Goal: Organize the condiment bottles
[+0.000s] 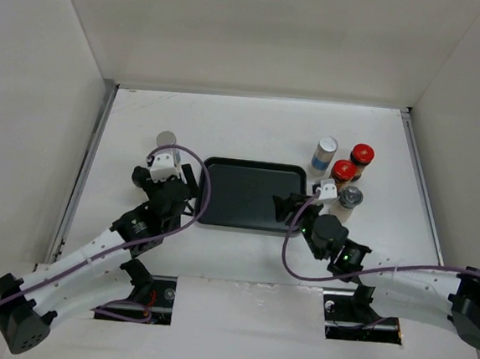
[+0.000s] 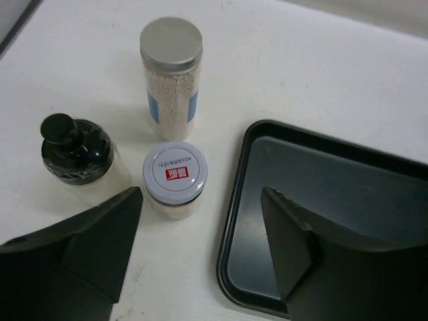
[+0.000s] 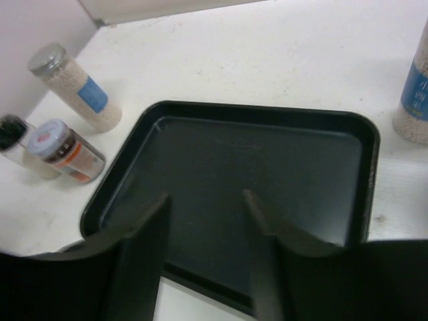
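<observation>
White table, blue-labelled bottle edge-cropped

White table with black tray, condiment bottles

I see a flat black tray lying about mid-table, its long side running left to right, with a low raised rim and rounded corners. It rests on a white table. Plain white walls close in the back and both sides.
</observation>
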